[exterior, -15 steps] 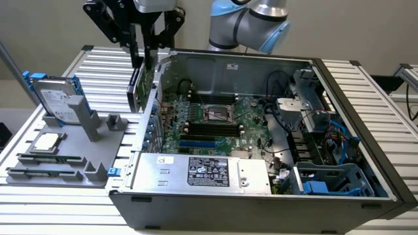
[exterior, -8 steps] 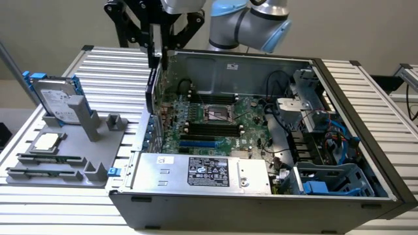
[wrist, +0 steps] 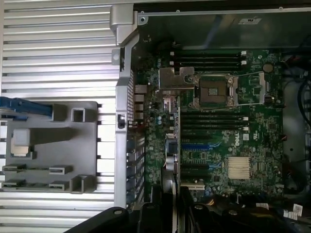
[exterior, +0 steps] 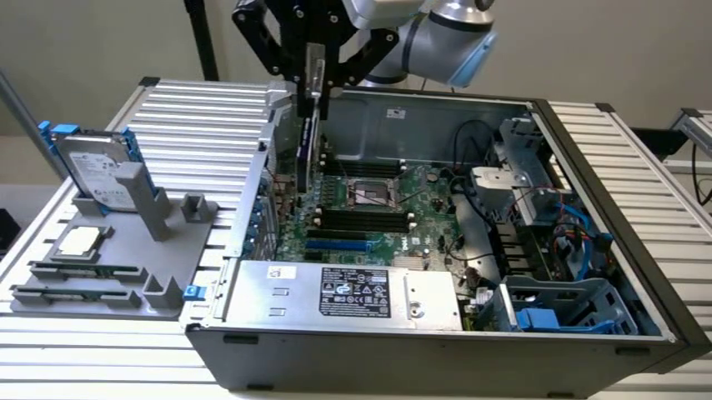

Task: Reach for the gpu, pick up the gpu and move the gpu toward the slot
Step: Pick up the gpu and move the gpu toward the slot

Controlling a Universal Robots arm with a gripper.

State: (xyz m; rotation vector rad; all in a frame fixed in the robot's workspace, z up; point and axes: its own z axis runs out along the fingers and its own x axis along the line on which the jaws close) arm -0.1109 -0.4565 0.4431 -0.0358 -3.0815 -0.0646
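One gripper (exterior: 313, 79) here, and it's closed onto the top edge of the gpu (exterior: 308, 142), which hangs edge-on straight below the fingers, over the rear-left part of the open computer case (exterior: 579, 275). So the pick looks done and we're in the "move toward the slot" part, going by how the card sits clear of everything, lower end just above the motherboard (exterior: 384, 212).

In the wrist view the card runs as a thin edge (wrist: 171, 160) away from the camera, with the blue expansion slot (wrist: 199, 145) just off to one side of it and the black slots near that. The CPU socket (wrist: 214, 91) and the memory slots are further out ahead of the gripper.

Off beside the case, well apart from the gripper, the grey parts fixture (exterior: 106, 267) holds the hard drive (exterior: 95, 171) with blue rails, standing upright, plus two memory sticks standing on their long edges in holders.

My read on the next bit: the card's bottom edge needs lining up along the slot's length, and the bracket end has to clear the case's rear wall (wrist: 127, 145) without catching. I can't tell from here how well it's lined up.
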